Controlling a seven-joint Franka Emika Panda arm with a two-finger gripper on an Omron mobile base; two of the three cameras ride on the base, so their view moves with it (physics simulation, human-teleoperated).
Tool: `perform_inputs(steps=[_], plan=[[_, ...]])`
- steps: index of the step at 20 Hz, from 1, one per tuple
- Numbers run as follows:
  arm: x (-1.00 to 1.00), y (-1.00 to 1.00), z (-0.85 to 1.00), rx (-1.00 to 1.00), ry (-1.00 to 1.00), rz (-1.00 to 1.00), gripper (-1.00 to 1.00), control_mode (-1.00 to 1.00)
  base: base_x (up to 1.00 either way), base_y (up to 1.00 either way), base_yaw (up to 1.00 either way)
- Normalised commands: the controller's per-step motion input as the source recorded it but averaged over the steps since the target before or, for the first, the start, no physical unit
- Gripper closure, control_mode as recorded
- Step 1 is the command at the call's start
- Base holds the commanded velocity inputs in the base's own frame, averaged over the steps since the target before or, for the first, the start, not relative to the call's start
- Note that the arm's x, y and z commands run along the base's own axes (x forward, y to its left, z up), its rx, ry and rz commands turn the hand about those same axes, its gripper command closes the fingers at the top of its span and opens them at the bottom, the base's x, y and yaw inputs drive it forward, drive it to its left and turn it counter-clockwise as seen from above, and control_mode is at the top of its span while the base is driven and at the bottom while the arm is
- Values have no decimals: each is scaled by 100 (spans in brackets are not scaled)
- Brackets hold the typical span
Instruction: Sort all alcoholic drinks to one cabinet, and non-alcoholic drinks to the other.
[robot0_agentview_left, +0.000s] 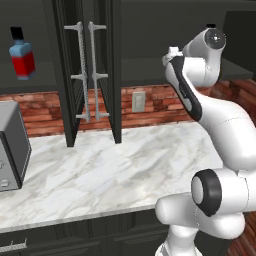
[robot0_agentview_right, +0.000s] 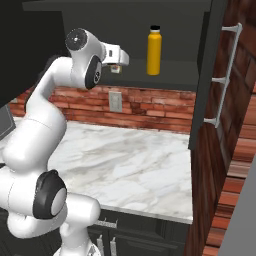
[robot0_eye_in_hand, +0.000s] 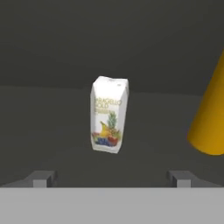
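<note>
White and pale cream, a small rectangular juice carton (robot0_eye_in_hand: 109, 114) with printed fruit on its face stands on the dark grey cabinet shelf (robot0_eye_in_hand: 52, 127), straight ahead of the two-finger gripper (robot0_eye_in_hand: 112, 178) in the hand view. It stands between the lines of the two fingertips (robot0_eye_in_hand: 41, 179), beyond them and apart from both, with bare shelf showing between it and the tips. Its long axis runs up and down, leaning a little off true in this view, though the hand's own roll may account for that. A tall yellow-orange cylindrical bottle with a black cap (robot0_agentview_right: 154, 50) stands upright on the same shelf, to one side of the carton and apart from it; its orange flank rises at the right edge of the hand view. In the right base view the gripper sits at the mouth of this open cabinet, level with the shelf, and a small pale shape just beyond it is probably the carton, too small to be sure.

The jaws stand spread wide, with nothing between them and nothing touching them.

Over in the other open cabinet, seen from the left base view, a flat-sided bottle, blue above and red below with a black cap (robot0_agentview_left: 22, 55), stands upright on its shelf. Both non-alcoholic drinks seem to be in place, so I judge the hand's safest way out is straight back, away from the carton.
</note>
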Motion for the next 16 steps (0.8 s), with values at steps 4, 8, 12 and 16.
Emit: perform_inputs(steps=[4,8,12,16], plan=[[-51,0,8,0,0,0,-100,-100,0,0,0],[-54,0,10,0,0,0,-100,-100,0,0,0],[-56,0,9,0,0,0,-100,-100,0,0,0],[-56,0,7,0,0,0,-100,-100,0,0,0]])
